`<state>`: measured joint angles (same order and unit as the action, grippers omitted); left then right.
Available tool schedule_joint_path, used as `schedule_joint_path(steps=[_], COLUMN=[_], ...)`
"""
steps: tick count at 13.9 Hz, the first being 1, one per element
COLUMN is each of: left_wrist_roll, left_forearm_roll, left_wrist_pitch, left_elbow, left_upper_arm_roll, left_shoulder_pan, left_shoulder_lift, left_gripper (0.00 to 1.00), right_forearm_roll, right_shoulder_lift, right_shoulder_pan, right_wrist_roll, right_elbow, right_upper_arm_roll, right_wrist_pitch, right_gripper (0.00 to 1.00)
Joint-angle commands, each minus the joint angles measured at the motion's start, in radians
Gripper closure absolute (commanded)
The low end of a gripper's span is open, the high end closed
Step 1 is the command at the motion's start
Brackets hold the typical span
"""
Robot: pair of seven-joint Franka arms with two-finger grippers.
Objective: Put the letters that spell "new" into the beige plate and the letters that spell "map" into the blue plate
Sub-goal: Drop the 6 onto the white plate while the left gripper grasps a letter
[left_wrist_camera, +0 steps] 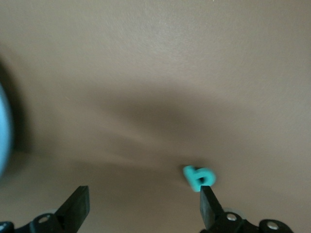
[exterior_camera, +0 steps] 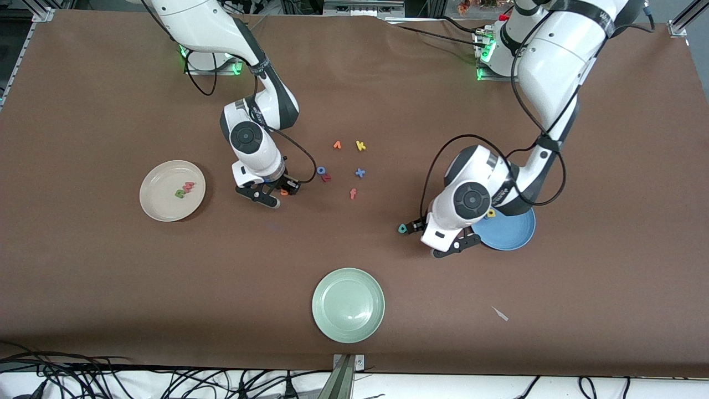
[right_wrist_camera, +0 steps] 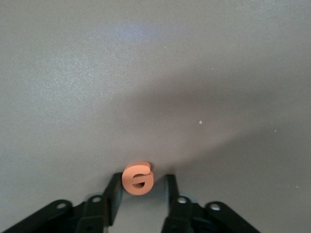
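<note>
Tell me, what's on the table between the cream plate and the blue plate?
In the front view, between the beige plate and the blue plate: the right gripper around an orange e, and loose letters.
</note>
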<state>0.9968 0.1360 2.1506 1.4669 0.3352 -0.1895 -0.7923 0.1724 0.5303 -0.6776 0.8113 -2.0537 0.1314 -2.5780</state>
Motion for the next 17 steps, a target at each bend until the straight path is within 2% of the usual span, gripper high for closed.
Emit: schedule_joint_path(steps=[1,2,5,7,8,9,12,15,16,17], left_wrist_roll=[0.219,0.264,0.275,0.269,0.269,0.269,0.276,0.275,0.275,0.275], left_forearm_roll=[-0.016,-0.016,-0.012,-0.01,-0.01,-0.009,-0.009,-0.009,-0.007,-0.007], left_wrist_pitch=[0.085,0.124,0.129,0.13,0.13,0.13,0.133,0.137,0.137,0.137], left_elbow=[-0.053,-0.053,-0.053,-0.053,-0.053,-0.051,-0.051,-0.051,-0.049,-0.049], left_upper_arm_roll=[-0.015,-0.016,-0.03,-0.035,-0.036,-0.036,-0.05,-0.051,-0.051,-0.051], left_shoulder_pan=[-0.037,-0.047,-0.073,-0.073,-0.073,-0.082,-0.107,-0.11,-0.11,-0.11], left_shoulder_lift=[-0.051,-0.061,-0.076,-0.081,-0.085,-0.088,-0.1,-0.105,-0.105,-0.105], left_gripper=[0.0,0.0,0.01,0.24,0.35,0.42,0.54,0.54,0.6,0.72], right_forearm_roll=[0.015,0.015,0.01,0.009,0.009,0.006,0.004,-0.007,-0.007,-0.005], right_shoulder_lift=[0.0,-0.006,-0.023,-0.059,-0.088,-0.105,-0.134,-0.124,-0.106,-0.09], right_shoulder_pan=[-0.008,-0.001,0.003,0.003,0.003,0.003,0.001,0.003,0.007,0.021], right_wrist_roll=[-0.001,-0.009,-0.04,-0.189,-0.29,-0.366,-0.549,-0.725,-0.786,-0.825], right_elbow=[-0.002,0.009,0.094,0.124,0.118,0.118,0.115,0.113,0.109,0.107], right_upper_arm_roll=[-0.007,-0.007,0.025,0.094,0.121,0.155,0.264,0.377,0.416,0.434], right_wrist_pitch=[-0.01,0.004,0.169,0.322,0.358,0.392,0.491,0.548,0.55,0.549], right_gripper=[0.89,0.96,0.98,0.98,0.98,0.98,0.98,0.98,0.98,0.97])
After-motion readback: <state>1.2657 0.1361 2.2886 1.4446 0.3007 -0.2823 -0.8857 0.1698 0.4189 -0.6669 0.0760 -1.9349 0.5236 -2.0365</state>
